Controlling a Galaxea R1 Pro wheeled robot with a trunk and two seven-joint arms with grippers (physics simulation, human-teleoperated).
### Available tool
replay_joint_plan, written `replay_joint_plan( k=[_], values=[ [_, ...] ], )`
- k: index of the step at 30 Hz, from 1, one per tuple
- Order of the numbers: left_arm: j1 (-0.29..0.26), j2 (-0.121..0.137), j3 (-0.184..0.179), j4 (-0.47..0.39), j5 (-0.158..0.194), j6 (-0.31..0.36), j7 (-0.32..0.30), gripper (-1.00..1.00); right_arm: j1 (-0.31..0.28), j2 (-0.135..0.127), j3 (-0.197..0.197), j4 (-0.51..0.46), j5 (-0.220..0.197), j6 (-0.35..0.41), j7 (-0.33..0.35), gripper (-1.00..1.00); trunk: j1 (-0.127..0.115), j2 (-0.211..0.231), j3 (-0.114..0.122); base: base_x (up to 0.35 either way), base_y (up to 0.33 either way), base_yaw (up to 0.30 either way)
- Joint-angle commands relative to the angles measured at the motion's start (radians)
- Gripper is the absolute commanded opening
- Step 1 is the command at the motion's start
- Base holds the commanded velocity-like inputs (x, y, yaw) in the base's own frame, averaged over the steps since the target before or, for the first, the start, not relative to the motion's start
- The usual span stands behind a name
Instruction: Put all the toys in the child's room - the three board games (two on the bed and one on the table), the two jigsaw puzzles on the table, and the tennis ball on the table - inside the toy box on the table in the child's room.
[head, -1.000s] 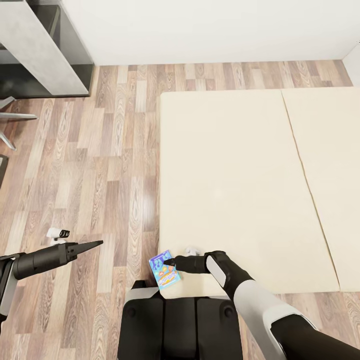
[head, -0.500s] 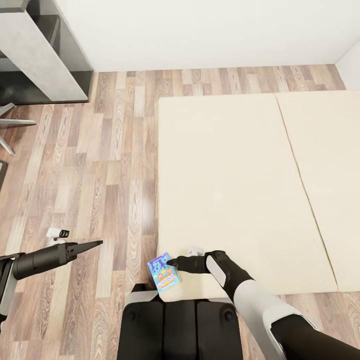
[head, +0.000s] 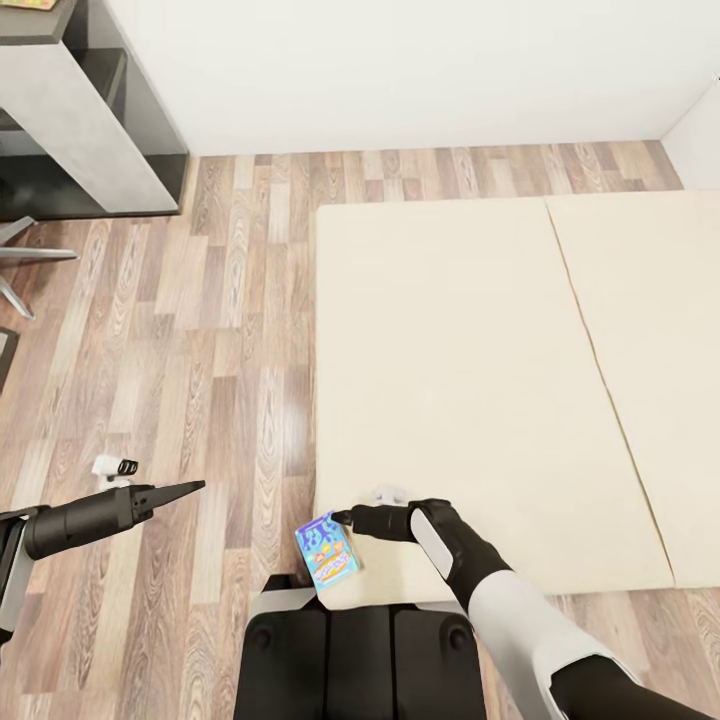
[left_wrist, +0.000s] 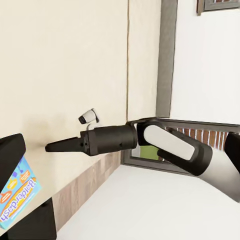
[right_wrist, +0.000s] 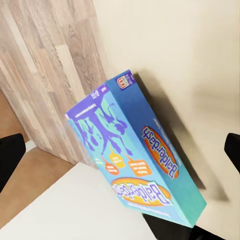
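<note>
Fingers of the right gripper (head: 340, 519) are apparently spreading beside the blue board game (head: 327, 550), tilting at the bed (head: 450, 330) corner.

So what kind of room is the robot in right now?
Most likely a bedroom: a large cream mattress lies low over a wood-plank floor, a blue board game sits at its corner, and a grey desk stands by the white wall.
</note>
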Motion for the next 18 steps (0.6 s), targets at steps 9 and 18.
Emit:
replay_joint_plan(
  k=[9,18],
  values=[
    [0.0,0.0,0.0,0.0,-0.001,0.011,-0.004,1.0,0.014,0.0,0.001,-0.032,0.0,0.006,-0.016,1.0,0.001,-0.001,0.013,0.0,0.0,0.0],
    [0.0,0.001,0.0,0.0,-0.001,0.011,-0.004,1.0,0.024,0.0,0.002,-0.101,0.0,0.009,-0.018,1.0,0.001,-0.001,0.028,0.0,0.0,0.0]
  ],
)
